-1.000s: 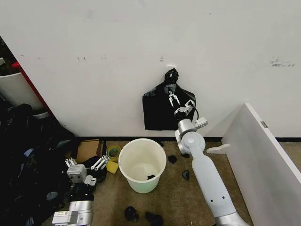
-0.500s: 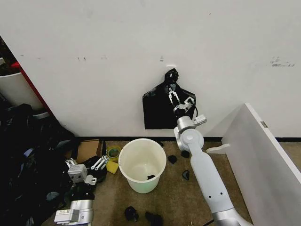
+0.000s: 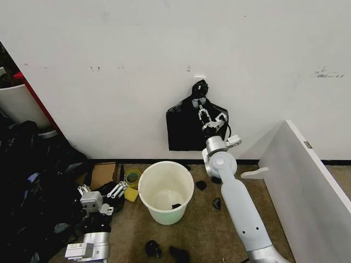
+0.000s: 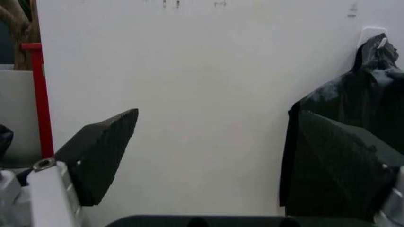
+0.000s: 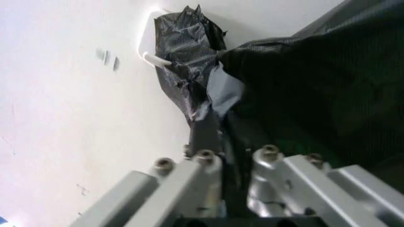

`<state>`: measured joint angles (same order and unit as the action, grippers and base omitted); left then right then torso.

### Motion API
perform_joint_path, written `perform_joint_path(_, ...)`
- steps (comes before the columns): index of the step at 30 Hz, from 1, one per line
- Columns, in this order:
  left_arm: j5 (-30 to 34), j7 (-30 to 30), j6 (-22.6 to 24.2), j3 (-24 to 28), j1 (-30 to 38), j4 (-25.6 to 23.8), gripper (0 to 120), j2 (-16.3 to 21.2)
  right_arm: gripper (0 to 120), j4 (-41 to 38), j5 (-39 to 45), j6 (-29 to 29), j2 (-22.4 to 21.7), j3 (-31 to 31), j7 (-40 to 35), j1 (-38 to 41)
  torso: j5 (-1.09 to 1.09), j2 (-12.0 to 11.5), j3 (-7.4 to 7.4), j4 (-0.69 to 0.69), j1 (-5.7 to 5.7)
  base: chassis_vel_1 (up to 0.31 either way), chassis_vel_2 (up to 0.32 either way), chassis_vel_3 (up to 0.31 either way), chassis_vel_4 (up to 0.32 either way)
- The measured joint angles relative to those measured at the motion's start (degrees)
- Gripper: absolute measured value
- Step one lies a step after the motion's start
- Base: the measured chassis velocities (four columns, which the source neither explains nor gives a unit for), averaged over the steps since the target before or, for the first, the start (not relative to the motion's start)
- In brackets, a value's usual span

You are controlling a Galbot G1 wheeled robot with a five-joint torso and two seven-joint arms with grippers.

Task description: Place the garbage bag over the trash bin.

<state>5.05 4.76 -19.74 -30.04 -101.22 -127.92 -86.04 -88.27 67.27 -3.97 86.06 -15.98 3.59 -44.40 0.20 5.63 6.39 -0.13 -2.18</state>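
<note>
The trash bin [image 3: 164, 217], a round white pail with a greenish base, stands open on the floor below the wall. A separate loose garbage bag is out of view. A bunch of flat black bags [image 3: 184, 131] hangs under a knot from a white wall hook [image 5: 153, 58]. My right gripper [image 3: 204, 113] is raised against that bunch, just below the knot. In the right wrist view its fingers [image 5: 205, 135] sit close together with black plastic [image 5: 284, 94] pinched between them. My left gripper [image 3: 101, 192] is held up in the air at the left of the bin, its dark pads [image 4: 101, 151] wide apart and holding nothing.
A white board [image 3: 307, 186] leans at the right. A heap of dark bags [image 3: 33, 181], a cardboard piece [image 3: 101, 174] and a yellow tape roll [image 3: 132, 178] crowd the left floor. Black scraps [image 3: 153, 249] lie before the bin. A white tub with a red edge [image 3: 16, 104] stands far left.
My right gripper has risen a little along the hanging bags toward the knot, and its fingers have come together on the plastic. The left arm has barely shifted.
</note>
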Motion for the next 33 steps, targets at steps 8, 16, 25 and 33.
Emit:
perform_joint_path(8,0.1,0.7,-0.2,0.3,0.1,0.0,100,0.2,0,-6.4,-1.3,-0.5,-3.7,2.4,-1.5,-6.8,0.0,0.0,0.0,0.01,0.0,0.0,0.0,0.0,0.0)
perform_joint_path(16,0.3,1.0,-0.2,1.2,0.9,0.7,100,0.5,0,-17.4,-6.2,-1.7,-12.1,7.1,-3.3,-19.4,0.02,0.0,-0.01,0.0,0.0,0.0,0.0,0.0,0.0)
perform_joint_path(25,0.6,1.1,-0.2,2.0,2.3,1.8,100,0.9,0,-23.7,-15.5,-2.8,-18.3,11.2,-4.5,-30.6,0.0,0.0,-0.01,0.0,0.01,0.0,0.0,0.0,0.0)
perform_joint_path(33,1.2,1.1,0.4,2.1,2.9,1.9,100,1.6,0,-20.7,-25.8,-6.2,-21.7,12.9,0.4,-33.8,0.0,0.0,0.0,0.0,0.01,0.0,0.0,0.0,0.0)
